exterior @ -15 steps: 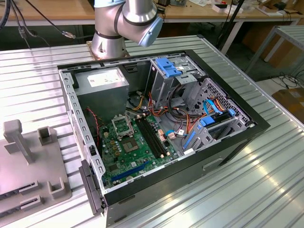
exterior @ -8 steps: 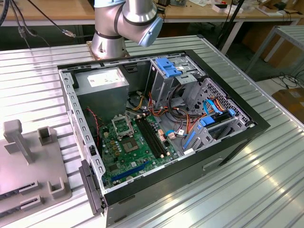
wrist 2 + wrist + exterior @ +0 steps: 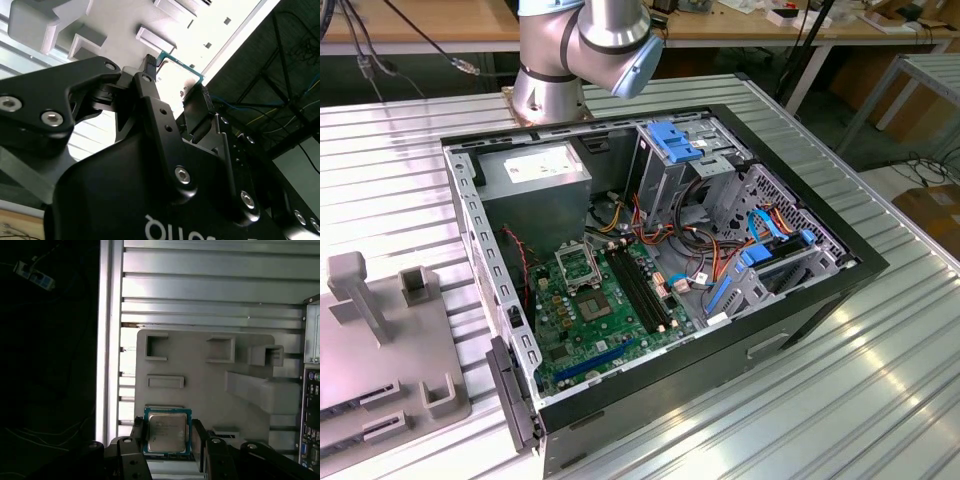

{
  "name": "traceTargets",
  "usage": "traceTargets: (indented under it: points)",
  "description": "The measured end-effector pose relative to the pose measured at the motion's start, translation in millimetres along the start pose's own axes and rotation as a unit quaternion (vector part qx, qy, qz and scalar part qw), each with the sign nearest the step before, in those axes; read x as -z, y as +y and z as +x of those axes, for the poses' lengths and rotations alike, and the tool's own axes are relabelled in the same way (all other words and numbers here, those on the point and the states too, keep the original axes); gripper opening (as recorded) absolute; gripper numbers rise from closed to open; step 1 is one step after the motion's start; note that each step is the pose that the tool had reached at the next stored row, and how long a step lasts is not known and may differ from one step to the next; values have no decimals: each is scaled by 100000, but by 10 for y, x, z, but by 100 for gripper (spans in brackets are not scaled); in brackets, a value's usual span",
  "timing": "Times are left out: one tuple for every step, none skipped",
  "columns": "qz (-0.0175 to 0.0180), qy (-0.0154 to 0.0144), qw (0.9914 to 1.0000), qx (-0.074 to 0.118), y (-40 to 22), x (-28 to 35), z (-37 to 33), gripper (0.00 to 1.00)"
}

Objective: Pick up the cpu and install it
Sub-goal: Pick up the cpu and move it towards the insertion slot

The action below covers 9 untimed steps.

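Cpu [image 3: 167, 432], likely a light, stiff, fragile chip, is pinched by its opposite edges in the gripper [image 3: 169, 436], a grey tray [image 3: 200, 375] just beyond it.

Large white letters, partly cut off, on the gripper; faint, illegible print on the cpu [image 3: 167, 432].

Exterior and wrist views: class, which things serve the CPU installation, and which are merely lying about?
Job in hand: cpu, pincer shut on it, socket frame, green motherboard, grey holder plate.
Lying about: power supply, memory slots, blue drive bracket, cable bundle.
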<state>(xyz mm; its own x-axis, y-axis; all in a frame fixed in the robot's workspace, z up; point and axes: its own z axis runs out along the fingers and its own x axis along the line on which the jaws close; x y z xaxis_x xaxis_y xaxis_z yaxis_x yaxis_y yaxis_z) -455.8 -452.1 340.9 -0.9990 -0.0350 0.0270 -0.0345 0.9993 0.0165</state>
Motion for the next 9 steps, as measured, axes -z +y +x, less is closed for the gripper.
traceTargets:
  points:
    - [1, 10, 100000, 1, 0, 10, 0, 47]
    - [2, 11, 100000, 1, 0, 15, 0, 47]
    - [-1, 12, 100000, 1, 0, 19, 1, 47]
    - [0, 15, 100000, 0, 0, 24, 1, 47]
    - [0, 19, 100000, 0, 0, 28, 1, 47]
    - [1, 23, 100000, 1, 1, 33, 1, 47]
    - [0, 24, 100000, 0, 1, 38, 1, 47]
    - [1, 28, 100000, 1, 1, 43, 1, 47]
    - [2, 30, 100000, 0, 1, 47, 1, 47]
